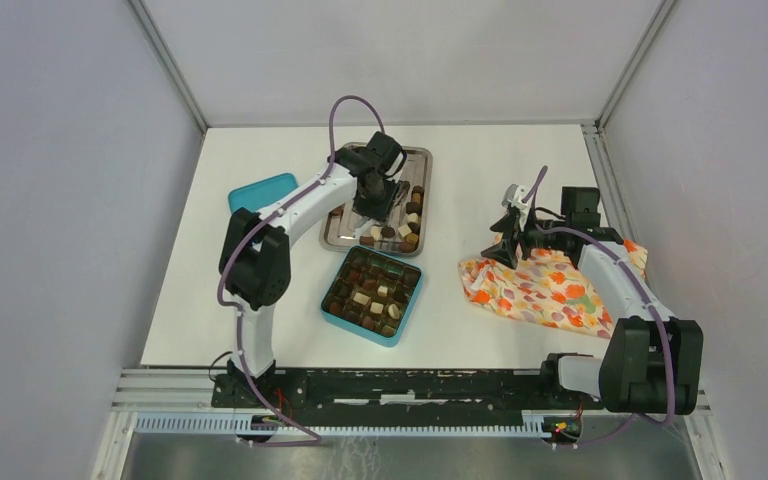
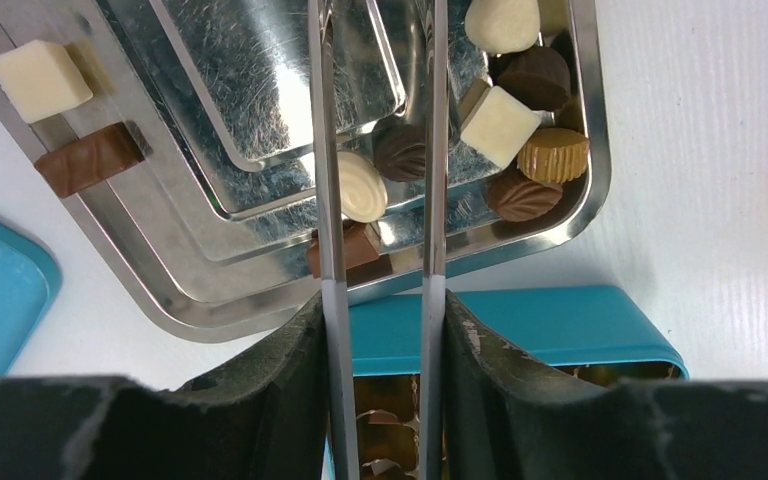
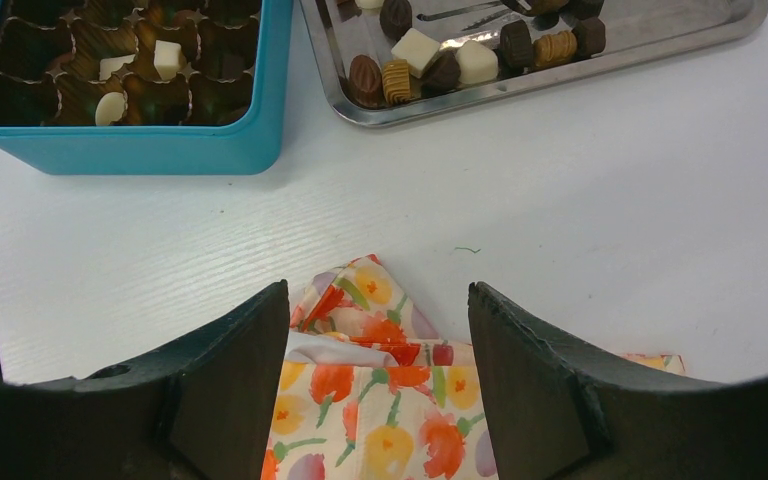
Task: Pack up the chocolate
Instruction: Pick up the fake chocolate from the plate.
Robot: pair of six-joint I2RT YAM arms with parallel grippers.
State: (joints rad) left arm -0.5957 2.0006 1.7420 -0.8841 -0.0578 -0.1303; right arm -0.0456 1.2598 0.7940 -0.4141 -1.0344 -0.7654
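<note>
Both arms are the same build: the left arm (image 1: 295, 200) and right arm (image 1: 610, 265) have white tube links with chunky black joint housings, and the bases are black too. A purple cable (image 1: 357, 97) loops along each one. The fingers (image 2: 260, 400) are matte black wedges, kinda scuffed and chipped pale along the edges. The right wrist carries a small white bracket (image 1: 516, 197).

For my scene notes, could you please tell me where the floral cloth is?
In the top view, the floral cloth lies right of the teal box, by the right gripper.
</note>
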